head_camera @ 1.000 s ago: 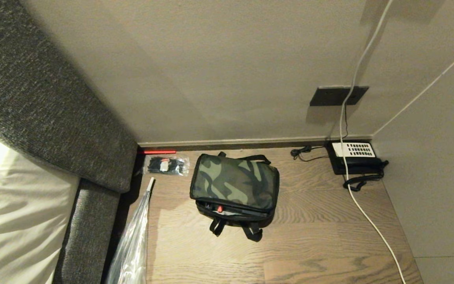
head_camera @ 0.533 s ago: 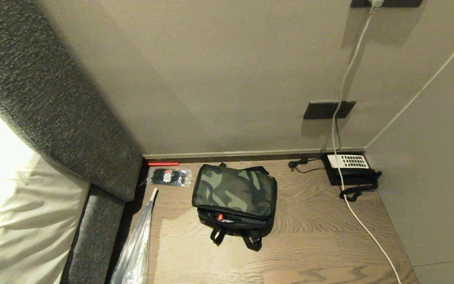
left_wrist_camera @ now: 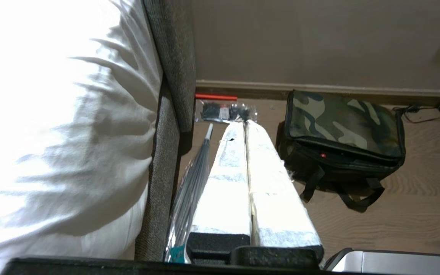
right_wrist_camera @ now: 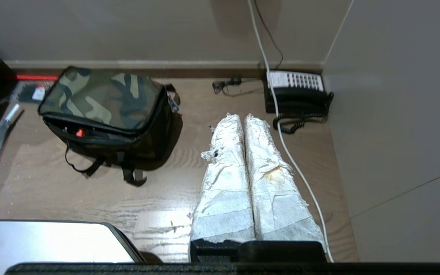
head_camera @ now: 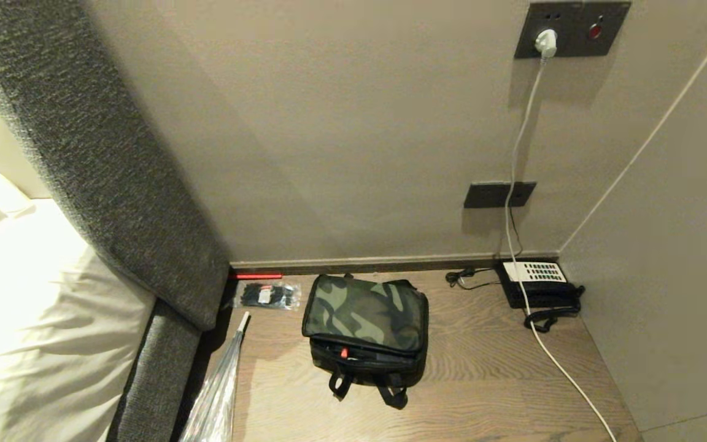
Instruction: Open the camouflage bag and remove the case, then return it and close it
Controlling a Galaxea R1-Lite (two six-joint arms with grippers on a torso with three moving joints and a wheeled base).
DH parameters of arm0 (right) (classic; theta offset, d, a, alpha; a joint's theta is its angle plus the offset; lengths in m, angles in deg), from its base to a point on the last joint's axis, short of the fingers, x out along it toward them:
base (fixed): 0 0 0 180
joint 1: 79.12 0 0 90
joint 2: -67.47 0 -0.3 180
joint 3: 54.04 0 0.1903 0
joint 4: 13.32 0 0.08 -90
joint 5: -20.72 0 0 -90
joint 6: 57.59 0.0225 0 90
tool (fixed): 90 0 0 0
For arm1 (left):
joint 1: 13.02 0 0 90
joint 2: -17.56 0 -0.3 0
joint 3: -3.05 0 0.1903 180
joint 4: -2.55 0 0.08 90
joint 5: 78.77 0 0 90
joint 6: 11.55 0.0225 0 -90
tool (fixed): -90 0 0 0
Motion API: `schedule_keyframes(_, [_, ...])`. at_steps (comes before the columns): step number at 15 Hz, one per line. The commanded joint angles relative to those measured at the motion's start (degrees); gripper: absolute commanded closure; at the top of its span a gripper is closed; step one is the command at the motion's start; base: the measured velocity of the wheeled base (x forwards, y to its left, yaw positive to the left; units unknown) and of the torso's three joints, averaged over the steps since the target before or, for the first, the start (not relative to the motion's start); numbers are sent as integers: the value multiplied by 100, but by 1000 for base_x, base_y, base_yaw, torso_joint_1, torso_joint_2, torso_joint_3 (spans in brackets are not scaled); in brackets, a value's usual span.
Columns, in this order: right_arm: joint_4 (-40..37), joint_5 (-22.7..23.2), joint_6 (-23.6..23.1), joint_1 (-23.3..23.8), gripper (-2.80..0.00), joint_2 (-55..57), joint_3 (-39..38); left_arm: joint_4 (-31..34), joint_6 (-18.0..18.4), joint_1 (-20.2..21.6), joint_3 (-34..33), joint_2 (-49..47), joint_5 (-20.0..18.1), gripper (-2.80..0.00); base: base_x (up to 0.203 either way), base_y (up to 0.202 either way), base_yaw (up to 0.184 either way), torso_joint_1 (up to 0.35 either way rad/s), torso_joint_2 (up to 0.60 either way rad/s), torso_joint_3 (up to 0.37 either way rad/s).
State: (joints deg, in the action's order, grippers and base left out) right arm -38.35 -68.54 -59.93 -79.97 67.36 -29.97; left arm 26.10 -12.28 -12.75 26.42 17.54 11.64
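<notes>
The camouflage bag [head_camera: 364,319] lies closed on the floor [head_camera: 488,380] between both empty, closed grippers, to the right of the left gripper [left_wrist_camera: 246,124] and somewhat nearer to it than to the right gripper [right_wrist_camera: 242,118].

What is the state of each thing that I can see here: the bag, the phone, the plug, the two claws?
camouflage bag: on the floor, lid down, a red zip pull at its front edge.
telephone: on the floor in the corner, handset on its cradle.
white plug: pushed into the wall socket.
packet of black ties: lying flat by the wall.
left claw: shut, empty, off the bag.
right claw: shut, empty, above the floor.
</notes>
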Motion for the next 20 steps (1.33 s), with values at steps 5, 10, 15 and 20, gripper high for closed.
schedule_keyframes(5, [0, 5, -12, -3, 0, -13, -3, -1, 3, 0, -18, 10, 3, 0, 0, 0, 0, 2, 3, 199])
schedule_keyframes(10, [0, 5, -21, -3, 0, -7, -9, -1, -6, 8, -18, 11, 3, 0, 0, 0, 0, 4, 2, 204])
schedule_keyframes(15, [0, 5, -38, -3, 0, -7, -9, -1, 56, 8, -18, 11, -6, 0, 0, 0, 0, 1, 0, 173])
schedule_keyframes(20, [9, 5, -30, -3, 0, -7, -9, -1, 56, 8, -18, 11, -6, 0, 0, 0, 0, 0, -1, 24])
